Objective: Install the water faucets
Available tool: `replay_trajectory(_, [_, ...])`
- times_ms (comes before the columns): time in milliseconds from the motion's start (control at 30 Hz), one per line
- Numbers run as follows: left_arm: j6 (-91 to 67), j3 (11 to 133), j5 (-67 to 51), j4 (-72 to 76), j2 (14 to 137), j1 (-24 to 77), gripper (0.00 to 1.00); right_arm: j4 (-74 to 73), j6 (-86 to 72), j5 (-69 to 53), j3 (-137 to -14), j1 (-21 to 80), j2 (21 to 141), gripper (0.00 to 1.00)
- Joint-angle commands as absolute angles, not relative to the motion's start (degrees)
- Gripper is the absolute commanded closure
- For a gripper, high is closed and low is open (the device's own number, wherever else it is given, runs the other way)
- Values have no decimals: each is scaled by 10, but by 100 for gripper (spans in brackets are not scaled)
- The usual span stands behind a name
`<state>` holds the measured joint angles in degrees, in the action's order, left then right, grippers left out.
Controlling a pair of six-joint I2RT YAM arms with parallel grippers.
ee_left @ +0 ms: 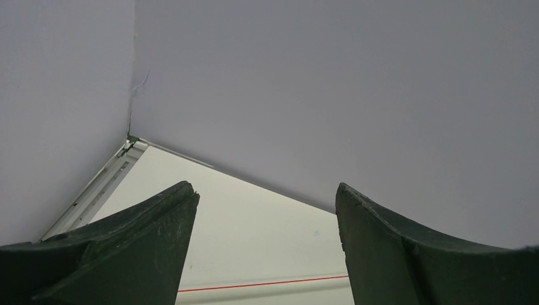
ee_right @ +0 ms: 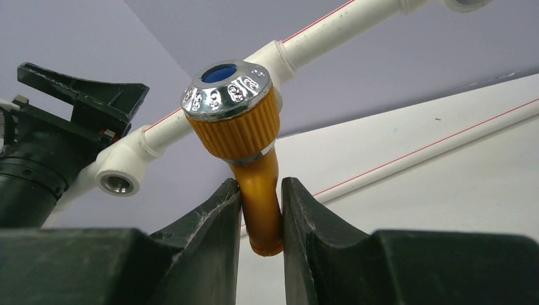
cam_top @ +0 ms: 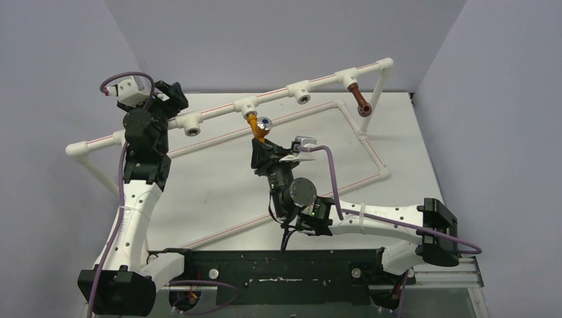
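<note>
Orange-yellow faucet (ee_right: 245, 136) is sitting clamped by its spout in our right gripper (ee_right: 260, 185), just under a tee of the white pipe frame (cam_top: 278, 93). We are holding our left gripper (ee_left: 264, 190) spread wide, gripping nothing. Reddish-brown faucet (cam_top: 361, 101) is hanging from the frame's right-end tee

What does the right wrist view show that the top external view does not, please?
Only the right wrist view shows the right pincer pressing both sides of the spout of the orange faucet, and its ribbed collar. Only the top external view shows the brown faucet near the right end of the white pipe frame, and the right arm itself. Both show the orange faucet, that frame and an open socket.
</note>
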<state>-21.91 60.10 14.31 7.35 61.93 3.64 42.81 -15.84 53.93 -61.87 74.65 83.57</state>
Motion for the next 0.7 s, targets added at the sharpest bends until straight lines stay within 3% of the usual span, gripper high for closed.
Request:
replay_trajectory(0, [-226,529,86,-154,632,44,23,470,-303,546,-627,725,832,100])
replay_trajectory(433, [-229,527,77,-154,623,39,23,472,-397,565,-618,725,831,100])
replay_trajectory(667, [-229,526,73,-153,622,36,23,447,-340,538,-643,726,836,100])
